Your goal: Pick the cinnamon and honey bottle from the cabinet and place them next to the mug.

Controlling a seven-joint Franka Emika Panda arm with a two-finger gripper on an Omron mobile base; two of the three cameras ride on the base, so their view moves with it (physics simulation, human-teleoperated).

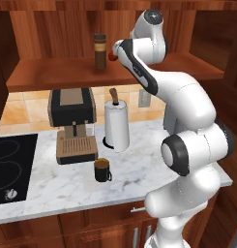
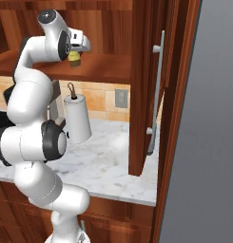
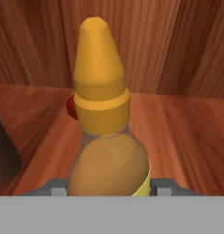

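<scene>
Wooden cabinet [image 1: 52, 72] shelf held cinnamon [image 1: 99, 51] upright, left of gripper [image 2: 76, 58]. Honey bottle [image 3: 102, 114] stood between fingers, base hidden; firm pinch unclear. Red lump [image 3: 71, 107] half hidden behind bottle. Mug [image 1: 102, 170] on counter [image 1: 52, 186].

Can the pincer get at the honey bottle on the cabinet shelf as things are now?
Probably yes. The pincer is already at the honey bottle on the cabinet shelf, its fingers on either side of the bottle's body. Nothing stands between them; the cinnamon stands apart to one side.
</scene>
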